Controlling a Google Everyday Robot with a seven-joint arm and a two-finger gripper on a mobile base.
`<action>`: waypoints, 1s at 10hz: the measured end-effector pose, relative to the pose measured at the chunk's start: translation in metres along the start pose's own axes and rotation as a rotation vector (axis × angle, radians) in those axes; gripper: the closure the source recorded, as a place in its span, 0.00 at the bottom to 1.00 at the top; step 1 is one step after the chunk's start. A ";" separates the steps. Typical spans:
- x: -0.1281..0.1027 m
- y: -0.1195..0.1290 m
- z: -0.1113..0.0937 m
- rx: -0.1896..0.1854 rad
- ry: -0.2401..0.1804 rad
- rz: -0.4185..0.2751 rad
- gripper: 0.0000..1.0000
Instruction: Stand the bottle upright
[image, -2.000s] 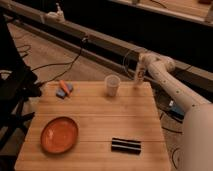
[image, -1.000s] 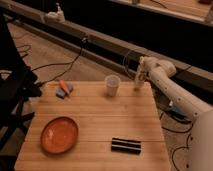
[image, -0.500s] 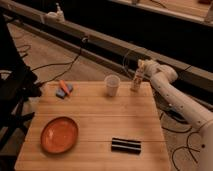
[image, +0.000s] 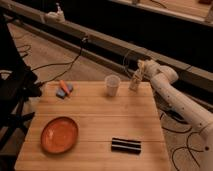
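Your gripper (image: 141, 65) is sitting at the far right corner of the table (image: 95, 125), right at the bottle (image: 134, 81), at the cap end. Fingers open or closed on it: closed, gripping the bottle. The bottle itself is looking upright or close to it, base on the wood near the far edge, just beside the translucent cup (image: 112, 85) on the cup's right. They are not touching as far as I can see.

The arm (image: 176, 100) is reaching in from the right side, off the table, so the gripper is coming at the bottle from the side. That fits a side hold on a bottle already upright.

My read: the bottle is already standing, and you are sitting at the release point. The risk is the bottle standing close to the table edge and slim, so a sideways pull on release could be knocking it over or into the cup.

Other stuff is staying well clear of the work: orange plate (image: 59, 134) near left, black bar (image: 125, 145) near front centre, small blue and orange item (image: 64, 89) far left.
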 end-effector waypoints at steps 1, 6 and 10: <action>0.000 0.000 0.000 0.000 0.000 0.000 0.54; 0.001 0.001 0.000 -0.002 0.001 0.001 0.54; 0.013 0.014 -0.005 -0.012 0.035 -0.081 0.52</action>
